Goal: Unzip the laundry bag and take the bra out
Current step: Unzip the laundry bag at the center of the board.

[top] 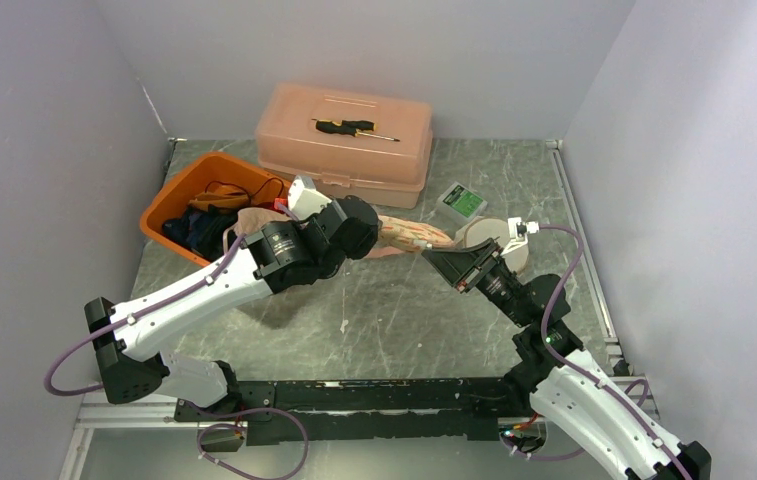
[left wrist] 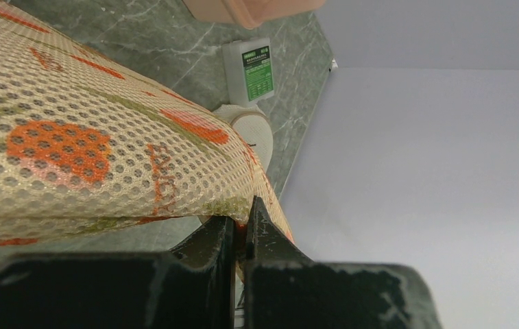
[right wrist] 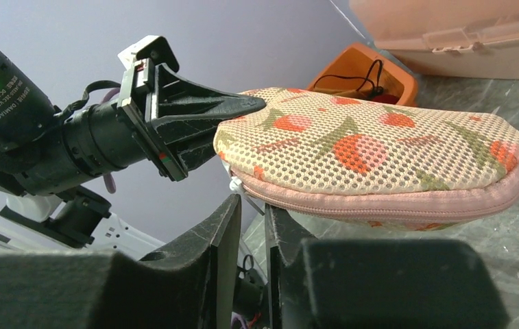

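Left fingers (left wrist: 205, 241): together, clamped on the mesh edge of the laundry bag (right wrist: 380, 151). Right fingers (right wrist: 222, 233): narrowly apart, tips just below the zipper pull (right wrist: 241, 189), which sits under the left fingers' hold; no grip evident. Zipper closed along the visible seam. Bag held off the tabletop (top: 404, 310), mid-scene, on the near side of the pink toolbox (top: 344, 140) and right of the orange bin (top: 179, 195).
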### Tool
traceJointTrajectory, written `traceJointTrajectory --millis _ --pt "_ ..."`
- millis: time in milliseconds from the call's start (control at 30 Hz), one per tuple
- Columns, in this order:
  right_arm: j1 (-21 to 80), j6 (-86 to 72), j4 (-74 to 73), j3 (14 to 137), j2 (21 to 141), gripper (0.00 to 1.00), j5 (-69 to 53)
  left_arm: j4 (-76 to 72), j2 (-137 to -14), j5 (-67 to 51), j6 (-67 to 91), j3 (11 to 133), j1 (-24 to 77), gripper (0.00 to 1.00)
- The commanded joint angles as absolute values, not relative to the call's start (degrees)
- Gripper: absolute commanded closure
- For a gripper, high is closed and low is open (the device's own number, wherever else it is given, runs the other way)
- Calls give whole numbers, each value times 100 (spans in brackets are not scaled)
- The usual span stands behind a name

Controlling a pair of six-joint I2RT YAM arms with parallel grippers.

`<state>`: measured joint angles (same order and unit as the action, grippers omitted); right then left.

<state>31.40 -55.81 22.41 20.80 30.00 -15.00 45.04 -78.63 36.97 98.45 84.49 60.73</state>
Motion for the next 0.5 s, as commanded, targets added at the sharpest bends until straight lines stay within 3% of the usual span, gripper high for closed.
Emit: traceJointTrajectory --millis 0,467 --pt "3153 -5626 2665 2066 2944 79 -1379 4329 -7804 3840 9888 8490 6102 97" --pt "3153 -5517 2477 1936 2680 100 -1476 4328 -7771 3799 9922 8377 6100 97"
